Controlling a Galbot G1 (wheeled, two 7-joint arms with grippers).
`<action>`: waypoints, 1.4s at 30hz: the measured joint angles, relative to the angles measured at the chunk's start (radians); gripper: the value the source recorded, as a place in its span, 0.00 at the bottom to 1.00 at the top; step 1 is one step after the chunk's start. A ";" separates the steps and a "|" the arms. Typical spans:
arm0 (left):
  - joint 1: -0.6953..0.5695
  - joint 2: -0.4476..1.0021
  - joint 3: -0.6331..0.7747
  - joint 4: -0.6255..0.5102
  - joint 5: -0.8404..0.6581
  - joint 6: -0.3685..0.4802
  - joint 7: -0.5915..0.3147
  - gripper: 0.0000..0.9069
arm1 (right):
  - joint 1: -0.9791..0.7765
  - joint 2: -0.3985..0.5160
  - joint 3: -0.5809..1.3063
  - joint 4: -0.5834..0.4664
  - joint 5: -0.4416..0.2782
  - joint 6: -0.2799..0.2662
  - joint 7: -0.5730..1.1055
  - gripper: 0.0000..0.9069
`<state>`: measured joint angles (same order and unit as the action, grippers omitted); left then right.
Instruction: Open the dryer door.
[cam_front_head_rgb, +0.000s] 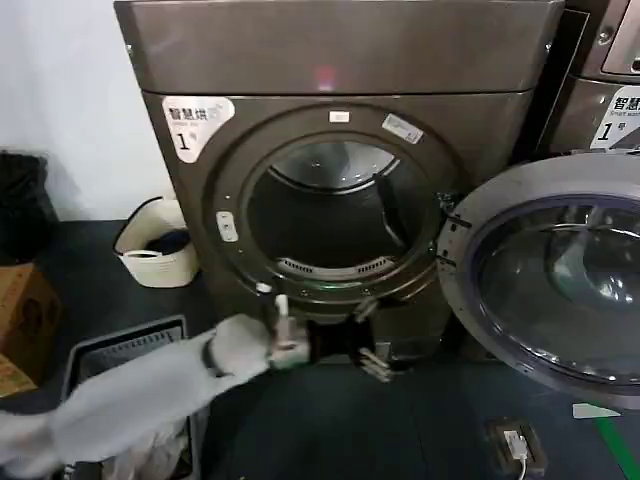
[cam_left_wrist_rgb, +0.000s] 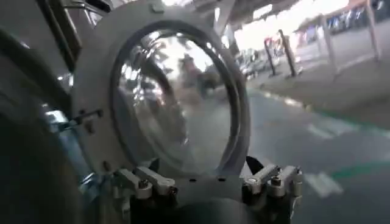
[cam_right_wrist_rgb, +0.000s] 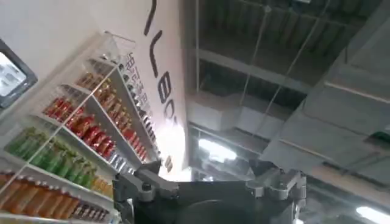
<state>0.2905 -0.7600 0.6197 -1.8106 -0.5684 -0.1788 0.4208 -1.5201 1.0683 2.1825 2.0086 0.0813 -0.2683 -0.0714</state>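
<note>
From the head view, the large round dryer door (cam_front_head_rgb: 560, 280), chrome-rimmed with dark tinted glass, hangs swung wide to the right of the grey-bronze dryer (cam_front_head_rgb: 340, 130), whose round drum opening (cam_front_head_rgb: 335, 210) is fully bared (so the opening looks done). The left claw (cam_front_head_rgb: 372, 357) sits low, near the machine's foot, and its fingers are apart.

In the left wrist view, the door's grey inner face fills the space beyond the claw, apart from it.

In the right wrist view, the right claw (cam_right_wrist_rgb: 210, 182) points up at the ceiling, fingers spread and holding nothing. What remains, I judge, is withdrawing the left arm.
</note>
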 joint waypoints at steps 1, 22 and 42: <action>0.007 0.027 -0.008 -0.014 0.020 -0.004 0.000 1.00 | 0.001 -0.001 -0.001 -0.002 0.000 0.001 0.000 1.00; 0.340 0.561 -0.253 -0.097 0.208 0.083 0.038 1.00 | 0.006 -0.021 0.042 -0.026 -0.023 0.006 0.006 1.00; 0.388 0.719 -0.304 0.010 0.257 0.225 0.118 1.00 | 0.020 -0.027 0.046 -0.050 -0.031 0.025 0.006 1.00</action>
<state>0.6789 -0.0414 0.3160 -1.8008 -0.3110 0.0459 0.5385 -1.5001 1.0410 2.2281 1.9590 0.0505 -0.2434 -0.0653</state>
